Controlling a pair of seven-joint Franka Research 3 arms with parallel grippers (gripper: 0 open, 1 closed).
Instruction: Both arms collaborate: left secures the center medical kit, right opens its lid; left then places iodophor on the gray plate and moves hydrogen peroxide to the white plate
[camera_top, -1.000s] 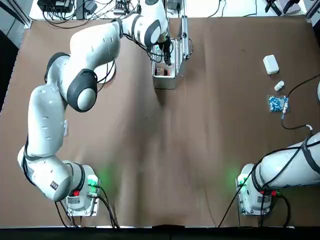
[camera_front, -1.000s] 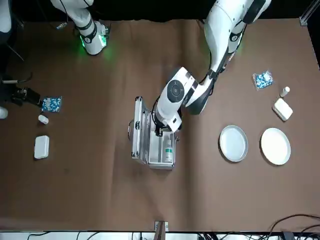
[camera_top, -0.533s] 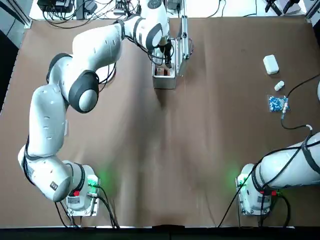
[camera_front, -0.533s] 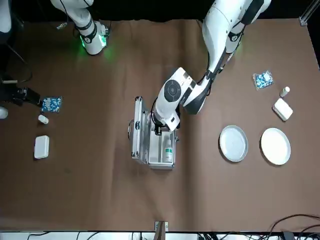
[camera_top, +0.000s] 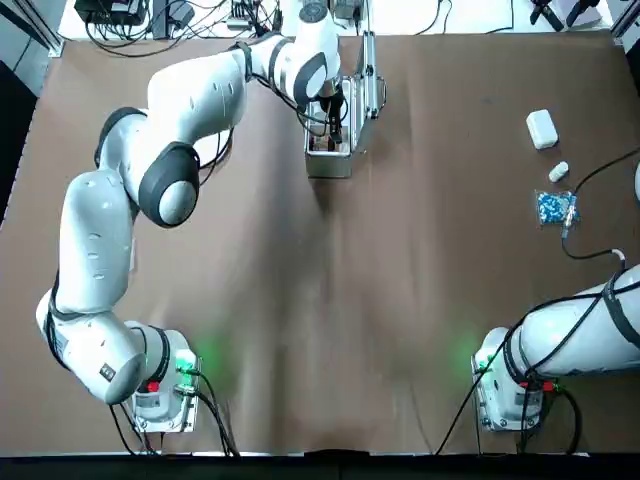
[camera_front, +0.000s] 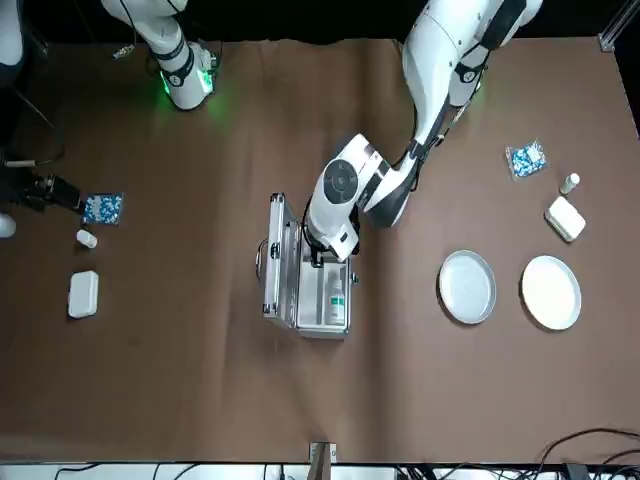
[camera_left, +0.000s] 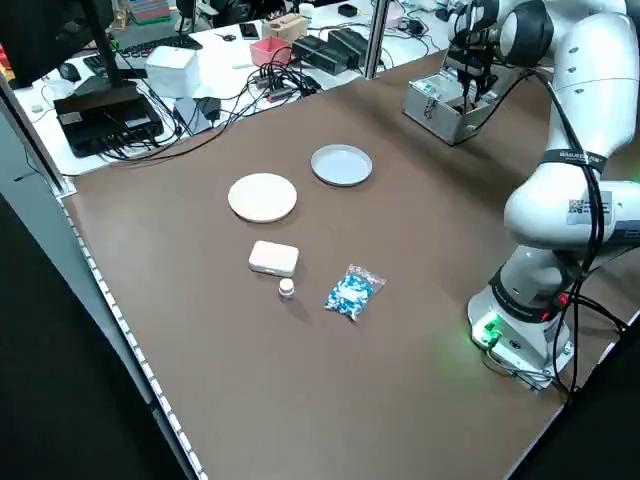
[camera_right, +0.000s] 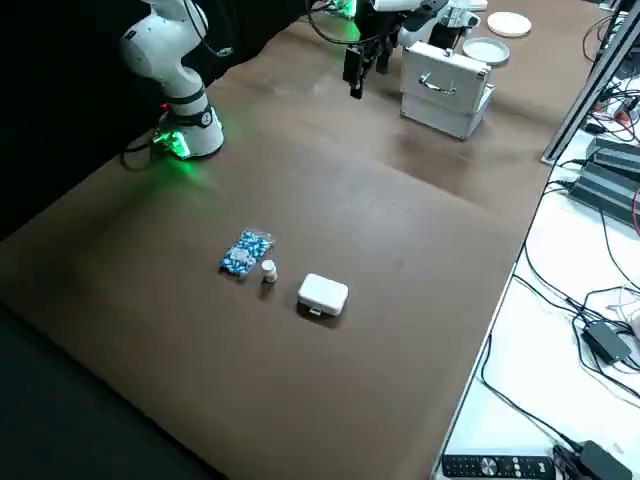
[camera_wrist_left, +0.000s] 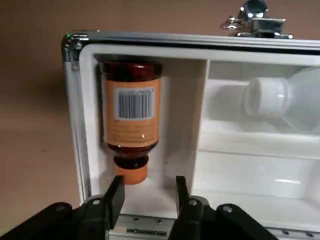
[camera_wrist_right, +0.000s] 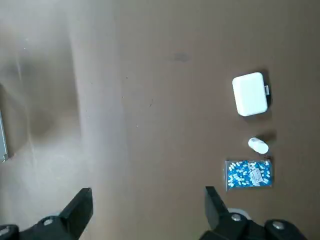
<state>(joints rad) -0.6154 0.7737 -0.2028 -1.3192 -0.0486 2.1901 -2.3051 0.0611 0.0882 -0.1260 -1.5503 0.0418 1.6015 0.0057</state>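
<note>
Left gripper (camera_wrist_left: 145, 194) over open medical kit (camera_top: 334, 140), fingers slightly parted, empty, just short of iodophor bottle (camera_wrist_left: 131, 120). Bottle lies flat in end compartment, orange cap toward gripper. Clear bottle (camera_wrist_left: 287, 100) beside it, cut off at edge. Right gripper (camera_wrist_right: 145, 210) wide open, empty, well apart from kit.

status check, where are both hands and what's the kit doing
Left hand open, poised over the brown iodophor bottle in the open medical kit. Right hand open, off to the side over bare table. Gray plate and white plate bare. Nothing blocking.
</note>
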